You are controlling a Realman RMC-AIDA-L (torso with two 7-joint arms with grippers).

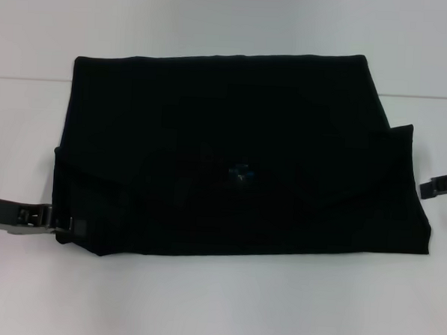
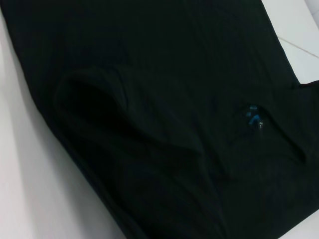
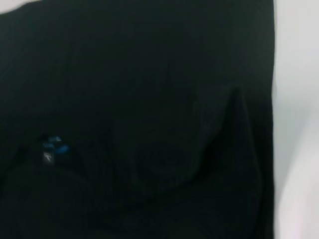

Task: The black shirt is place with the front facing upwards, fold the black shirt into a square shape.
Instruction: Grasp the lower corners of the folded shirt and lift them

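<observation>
The black shirt [image 1: 232, 153] lies folded into a wide rectangle on the white table [image 1: 216, 302], its sleeves tucked in. A small blue neck label [image 1: 240, 172] shows near its middle. No lettering is visible. My left gripper [image 1: 65, 225] sits low at the shirt's near-left corner, touching the cloth edge. My right gripper [image 1: 441, 185] is just off the shirt's right edge, a little apart from it. The left wrist view shows the shirt [image 2: 159, 114] and the label [image 2: 254, 115]. In the right wrist view the shirt [image 3: 134, 114] fills most of the picture, and the label [image 3: 54, 144] is visible.
The white table surrounds the shirt on every side, with a wide bare strip along the near edge. A faint seam line [image 1: 26, 79] crosses the table behind the shirt. Bare table also appears beside the cloth in the left wrist view [image 2: 30, 189] and the right wrist view [image 3: 299, 99].
</observation>
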